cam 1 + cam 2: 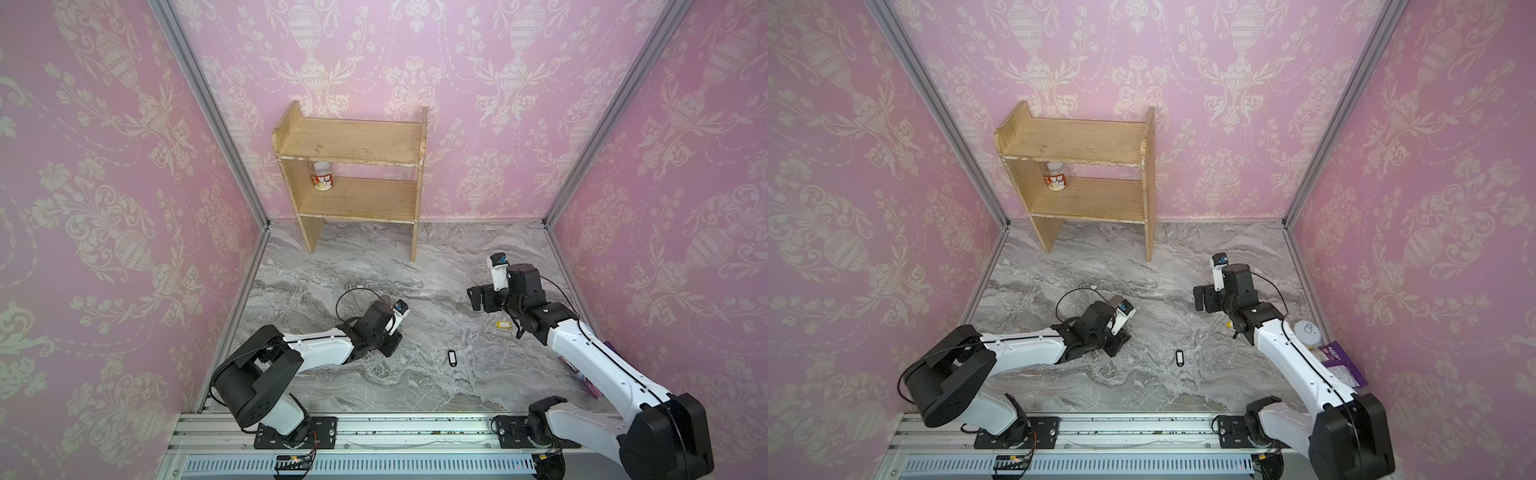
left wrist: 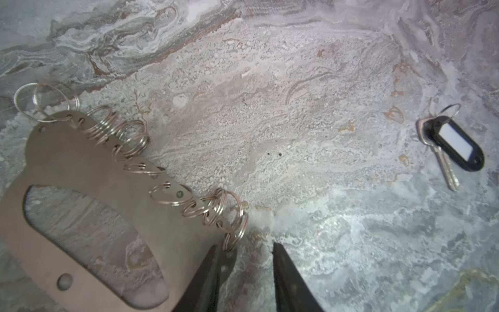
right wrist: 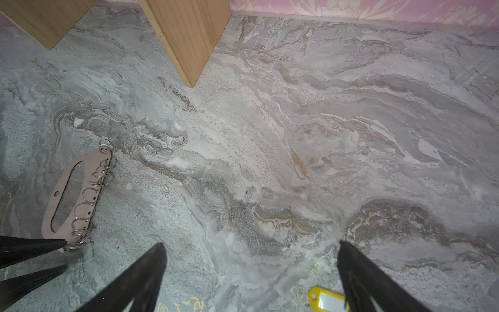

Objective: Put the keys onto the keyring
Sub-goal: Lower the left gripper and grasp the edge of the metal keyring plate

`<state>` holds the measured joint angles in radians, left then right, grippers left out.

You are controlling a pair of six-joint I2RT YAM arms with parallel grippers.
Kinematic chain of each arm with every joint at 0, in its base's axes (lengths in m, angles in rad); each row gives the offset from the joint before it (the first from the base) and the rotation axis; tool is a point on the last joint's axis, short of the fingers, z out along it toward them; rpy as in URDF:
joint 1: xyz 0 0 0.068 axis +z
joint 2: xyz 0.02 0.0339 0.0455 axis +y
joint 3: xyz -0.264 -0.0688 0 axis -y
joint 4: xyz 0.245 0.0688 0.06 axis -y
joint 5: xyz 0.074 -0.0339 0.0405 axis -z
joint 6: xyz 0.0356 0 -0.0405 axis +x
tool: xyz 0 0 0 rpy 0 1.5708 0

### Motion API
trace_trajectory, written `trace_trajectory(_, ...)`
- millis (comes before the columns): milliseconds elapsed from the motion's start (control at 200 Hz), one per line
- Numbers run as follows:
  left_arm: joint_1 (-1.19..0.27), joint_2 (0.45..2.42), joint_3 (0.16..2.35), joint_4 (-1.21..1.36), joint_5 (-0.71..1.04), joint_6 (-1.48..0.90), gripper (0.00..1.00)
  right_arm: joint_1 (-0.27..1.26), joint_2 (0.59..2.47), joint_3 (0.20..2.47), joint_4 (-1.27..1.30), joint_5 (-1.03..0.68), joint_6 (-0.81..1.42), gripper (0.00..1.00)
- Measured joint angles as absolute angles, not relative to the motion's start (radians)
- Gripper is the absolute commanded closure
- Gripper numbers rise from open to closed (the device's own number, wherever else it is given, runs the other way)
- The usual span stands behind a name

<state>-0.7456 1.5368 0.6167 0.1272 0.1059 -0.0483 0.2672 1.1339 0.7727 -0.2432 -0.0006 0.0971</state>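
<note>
The keyring (image 2: 89, 173), a flat grey-brown plate with a slot and several metal rings along its straight edge, lies on the marble floor. One corner rests against a fingertip of my left gripper (image 2: 247, 254), whose jaws stand apart over bare floor. The left wrist mostly hides the plate in both top views. A black key tag (image 2: 456, 143) with a metal key lies apart from it, also seen as the black tag (image 1: 451, 357). My right gripper (image 3: 251, 251) hangs wide open, with the yellow key tag (image 3: 326, 299) on the floor beside one finger. The right wrist view shows the keyring (image 3: 75, 194) too.
A wooden shelf (image 1: 353, 174) stands at the back wall with a jar (image 1: 322, 176) on its lower board. A white round can (image 1: 1306, 332) and a purple packet (image 1: 1339, 361) lie by the right wall. Pink walls close in three sides.
</note>
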Motion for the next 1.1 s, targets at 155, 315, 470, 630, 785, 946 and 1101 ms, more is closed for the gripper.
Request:
trace_trajectory(155,-0.751,1.559,0.635,0.127,0.105,-0.042,0.72,0.267,1.134,0.773,-0.243,-0.001,0.097,0.0)
trace_trajectory(315,-0.751,1.577,0.65,0.127,0.105,-0.034,0.87,0.267,1.134,0.773,-0.243,0.0,0.093,0.0)
trace_trajectory(470,-0.751,1.578,0.653,0.126,0.105,-0.031,1.0,0.267,1.134,0.773,-0.243,-0.001,0.089,0.0)
trace_trajectory(630,-0.751,1.556,0.664,0.093,0.102,-0.029,1.0,0.267,1.134,0.773,-0.242,-0.003,0.089,0.0)
trace_trajectory(785,-0.751,1.456,0.706,0.01,0.103,0.004,1.0,0.269,1.134,0.773,-0.233,-0.03,0.089,0.0)
trace_trajectory(946,-0.751,1.324,0.793,-0.048,0.127,0.073,1.0,0.285,1.129,0.765,-0.197,-0.115,0.081,0.0)
trace_trajectory(1101,-0.752,1.206,0.835,-0.085,0.176,0.165,1.0,0.321,1.087,0.739,-0.144,-0.26,0.059,0.04)
